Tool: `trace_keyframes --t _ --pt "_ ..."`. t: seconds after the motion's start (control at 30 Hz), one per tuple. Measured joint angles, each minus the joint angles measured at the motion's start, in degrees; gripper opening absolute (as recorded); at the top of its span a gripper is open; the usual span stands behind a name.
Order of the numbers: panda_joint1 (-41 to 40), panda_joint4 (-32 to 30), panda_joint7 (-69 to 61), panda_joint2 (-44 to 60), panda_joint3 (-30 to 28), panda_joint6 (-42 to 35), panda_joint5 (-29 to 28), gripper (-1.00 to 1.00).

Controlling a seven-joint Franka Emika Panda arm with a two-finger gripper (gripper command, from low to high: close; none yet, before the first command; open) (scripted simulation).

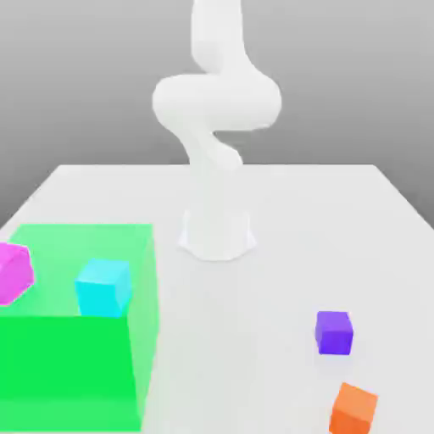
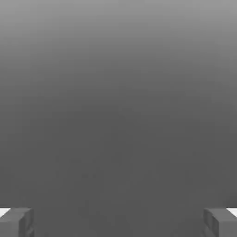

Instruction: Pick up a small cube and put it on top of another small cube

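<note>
The small purple cube (image 1: 333, 331) sits on the white table at the exterior view's right, toward the front. Just in front of it and slightly further right rests an orange cube (image 1: 353, 408) of about the same size, a short gap apart from it. The white arm (image 1: 216, 102) rises from its base (image 1: 217, 233) at the table's middle and curls upward, well away from both cubes. In the hand view my gripper (image 2: 118, 223) is open, its grey fingertips (image 2: 16, 222) standing far apart with nothing between them, facing plain grey background.
A green box (image 1: 76, 339) fills the front of the exterior view's left. A cyan cube (image 1: 103, 286) lies on top of it and a magenta block (image 1: 13, 273) at its far left edge. White table (image 1: 322, 229) spreads around the base.
</note>
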Motion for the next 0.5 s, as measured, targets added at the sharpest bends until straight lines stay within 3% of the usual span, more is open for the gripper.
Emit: trace_keyframes --t 0.5 --pt "21.02 -18.74 -39.58 32.07 0.35 20.45 2.88 0.00"
